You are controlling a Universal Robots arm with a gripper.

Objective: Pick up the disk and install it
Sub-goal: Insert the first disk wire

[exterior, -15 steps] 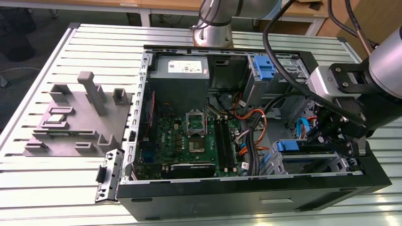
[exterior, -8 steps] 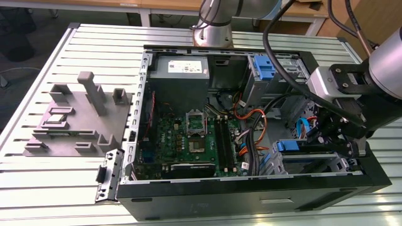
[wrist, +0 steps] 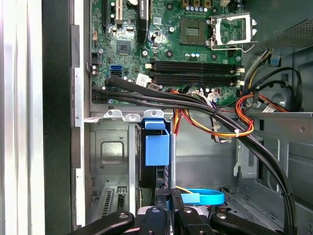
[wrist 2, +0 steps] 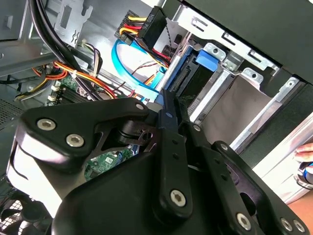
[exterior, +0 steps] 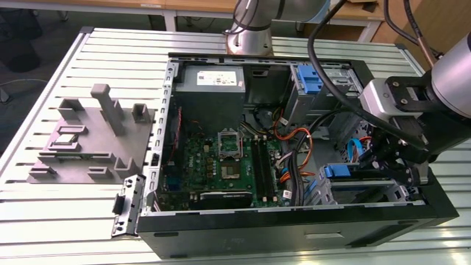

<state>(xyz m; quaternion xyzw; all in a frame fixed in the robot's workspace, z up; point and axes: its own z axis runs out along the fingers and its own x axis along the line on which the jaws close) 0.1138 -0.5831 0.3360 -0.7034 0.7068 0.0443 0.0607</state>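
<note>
Hand (wrist: 169, 197) sits right at disk (wrist: 157, 147), which stands on edge in the case (exterior: 294, 234) bay by the counter (exterior: 66, 221) edge, exterior view's right. Can't tell whether hand grips. Disk likely heavy, stiff, shock-sensitive; take by blue carrier sides.

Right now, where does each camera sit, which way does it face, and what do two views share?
Exterior view: above the table, looking down into the open computer case; the arm and gripper reach in at the exterior view's right.
First wrist view: on the arm, looking past the gripper at the blue-framed disk and circuit board.
Second wrist view: on the arm, close behind the gripper, facing the metal drive cage.
Shared: both wrist views show the gripper and a blue cable.
</note>
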